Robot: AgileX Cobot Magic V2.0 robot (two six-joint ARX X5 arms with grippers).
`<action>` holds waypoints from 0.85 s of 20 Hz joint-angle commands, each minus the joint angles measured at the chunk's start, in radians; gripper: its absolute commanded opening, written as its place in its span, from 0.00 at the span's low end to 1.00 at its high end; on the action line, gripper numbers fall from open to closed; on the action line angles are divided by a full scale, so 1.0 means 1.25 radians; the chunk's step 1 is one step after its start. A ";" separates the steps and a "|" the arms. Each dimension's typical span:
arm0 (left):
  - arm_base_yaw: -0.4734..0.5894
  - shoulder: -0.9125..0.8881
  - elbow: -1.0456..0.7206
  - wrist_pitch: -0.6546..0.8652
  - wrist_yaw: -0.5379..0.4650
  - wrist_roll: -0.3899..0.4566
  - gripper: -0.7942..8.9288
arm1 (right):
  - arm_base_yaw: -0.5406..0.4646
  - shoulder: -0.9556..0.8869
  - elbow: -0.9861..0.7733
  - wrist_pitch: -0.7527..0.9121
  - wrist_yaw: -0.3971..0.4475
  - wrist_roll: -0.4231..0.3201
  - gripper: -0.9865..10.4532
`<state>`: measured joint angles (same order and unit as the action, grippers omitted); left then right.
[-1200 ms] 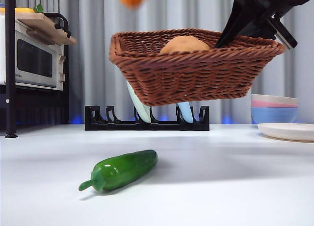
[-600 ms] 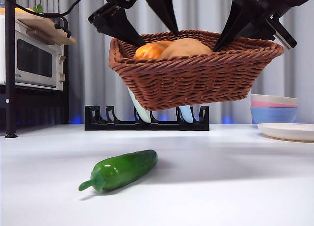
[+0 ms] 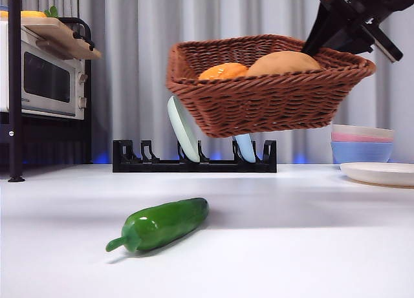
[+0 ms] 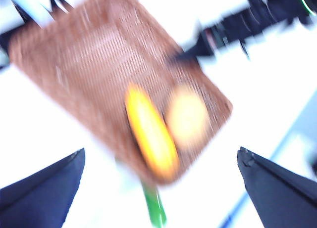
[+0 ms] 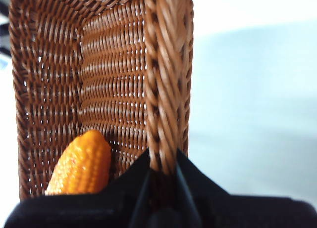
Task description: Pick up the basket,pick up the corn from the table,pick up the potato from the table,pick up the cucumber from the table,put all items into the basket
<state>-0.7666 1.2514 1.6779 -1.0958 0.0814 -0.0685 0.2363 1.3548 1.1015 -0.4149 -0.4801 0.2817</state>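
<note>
The brown wicker basket (image 3: 259, 104) hangs in the air above the white table (image 3: 310, 246). My right gripper (image 3: 318, 44) is shut on its right rim, and in the right wrist view the gripper (image 5: 162, 163) pinches the rim of the basket (image 5: 114, 79). The orange corn (image 3: 223, 71) and the tan potato (image 3: 283, 63) lie inside; the corn (image 5: 81, 163) rests against the wall. The green cucumber (image 3: 162, 223) lies on the table, front left. My left gripper (image 4: 161, 151) is open high above the basket (image 4: 99, 65), corn (image 4: 151, 136), potato (image 4: 187, 116) and cucumber (image 4: 154, 208).
A black dish rack (image 3: 194, 157) holding plates stands behind the basket. At far left are a microwave (image 3: 42, 81) and a shelf. Stacked pastel bowls (image 3: 361, 143) and a white plate (image 3: 378, 173) sit at the right.
My left gripper dropped the corn into the basket, then rose out of the front view. The basket's left side swung right; the potato shifted with it.
</note>
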 commanded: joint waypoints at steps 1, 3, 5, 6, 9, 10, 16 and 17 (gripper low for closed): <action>-0.029 -0.005 -0.012 -0.101 -0.002 0.002 0.64 | -0.023 -0.001 0.002 0.021 -0.013 0.020 0.07; -0.062 -0.005 -0.030 -0.166 -0.010 -0.020 0.63 | -0.046 -0.001 0.002 0.021 -0.013 0.020 0.07; -0.107 -0.005 -0.092 -0.146 -0.030 -0.055 0.63 | -0.068 -0.001 0.002 0.020 -0.015 0.020 0.07; -0.133 -0.005 -0.141 -0.111 -0.035 -0.080 0.63 | -0.080 -0.001 0.002 0.020 -0.015 0.020 0.07; -0.178 0.000 -0.308 0.039 -0.069 -0.140 0.63 | -0.103 -0.001 0.002 0.020 -0.015 0.019 0.07; -0.180 0.009 -0.355 0.086 -0.068 -0.154 0.63 | -0.107 -0.001 0.002 0.020 -0.015 0.019 0.07; -0.163 0.142 -0.460 0.246 -0.134 -0.152 0.63 | -0.111 -0.001 0.002 0.020 -0.015 0.019 0.07; -0.152 0.176 -0.460 0.273 -0.132 -0.147 0.63 | -0.111 -0.001 0.002 0.020 -0.015 0.019 0.07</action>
<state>-0.9611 1.4578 1.1084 -0.7597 -0.0792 -0.2550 0.0986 1.3548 1.1015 -0.4114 -0.4873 0.2920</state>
